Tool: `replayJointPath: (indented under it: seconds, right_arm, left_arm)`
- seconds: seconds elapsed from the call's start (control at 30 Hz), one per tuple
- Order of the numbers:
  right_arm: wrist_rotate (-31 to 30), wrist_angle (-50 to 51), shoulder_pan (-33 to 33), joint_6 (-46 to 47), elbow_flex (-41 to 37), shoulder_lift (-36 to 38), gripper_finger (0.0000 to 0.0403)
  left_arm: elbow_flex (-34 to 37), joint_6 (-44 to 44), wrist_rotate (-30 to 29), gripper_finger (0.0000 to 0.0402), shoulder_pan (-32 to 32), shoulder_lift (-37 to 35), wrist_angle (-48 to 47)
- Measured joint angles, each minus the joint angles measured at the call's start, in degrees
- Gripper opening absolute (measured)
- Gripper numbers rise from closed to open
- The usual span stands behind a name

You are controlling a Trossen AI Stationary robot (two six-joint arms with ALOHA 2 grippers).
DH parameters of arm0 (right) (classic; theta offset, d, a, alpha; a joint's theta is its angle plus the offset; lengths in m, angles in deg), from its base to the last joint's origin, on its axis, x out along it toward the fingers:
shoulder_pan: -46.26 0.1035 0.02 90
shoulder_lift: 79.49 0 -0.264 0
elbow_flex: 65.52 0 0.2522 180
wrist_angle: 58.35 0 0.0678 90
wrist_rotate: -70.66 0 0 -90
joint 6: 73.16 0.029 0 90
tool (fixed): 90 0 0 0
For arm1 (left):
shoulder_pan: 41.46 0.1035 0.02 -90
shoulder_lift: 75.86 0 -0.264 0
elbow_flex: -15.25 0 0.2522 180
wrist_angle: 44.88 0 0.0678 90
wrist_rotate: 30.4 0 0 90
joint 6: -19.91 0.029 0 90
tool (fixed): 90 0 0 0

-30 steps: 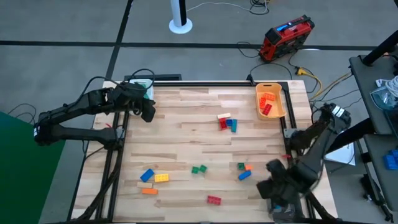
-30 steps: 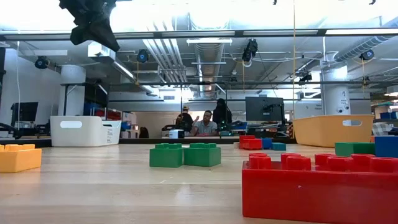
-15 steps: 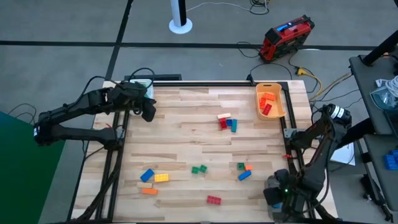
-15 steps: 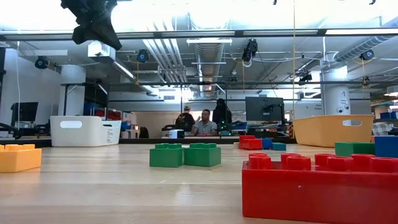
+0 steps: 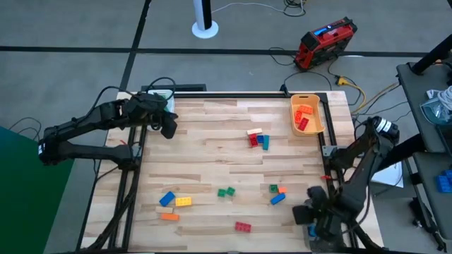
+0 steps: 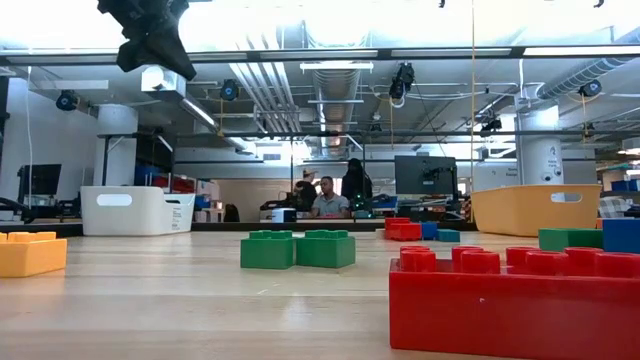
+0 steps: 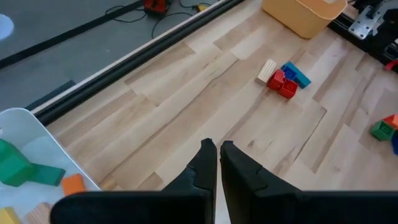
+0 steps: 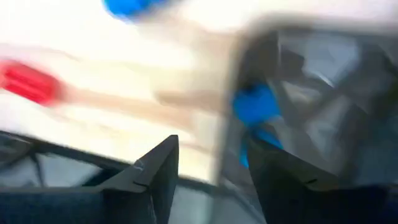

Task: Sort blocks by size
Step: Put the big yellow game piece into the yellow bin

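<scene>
The left claw (image 7: pixel 217 152), nearly closed, hangs over bare wood near the white bin (image 7: pixel 28 140).

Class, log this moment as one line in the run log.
left gripper: fingers shut, empty, above table's far-left corner | right gripper: fingers open, near-right edge | blocks: scattered | orange bin: red blocks

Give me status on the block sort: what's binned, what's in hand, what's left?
Done: red and orange blocks lie in the orange-yellow bin; green and orange ones in the white bin.

In hand: nothing visible. The left gripper is shut and empty near the white bin; the right gripper is open at the table's near right corner.

Left: about a dozen loose blocks, including the center cluster and the red block.
</scene>
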Motion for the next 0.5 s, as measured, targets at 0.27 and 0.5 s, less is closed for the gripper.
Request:
replayJointPath:
  seconds: [0.27,0.5]
  right_arm:
    - [-8.04,1.22,-16.87,-25.46,1.39,2.42,0.0139]
    - [-8.00,-3.76,-32.73,-53.36,1.39,3.42,0.0098]
  left_arm:
    - [0.00,-5.69,4.65,0.0001,-1.12,0.28,0.00]
    - [-0.02,-13.04,4.70,0.0001,-8.06,1.80,0.99]
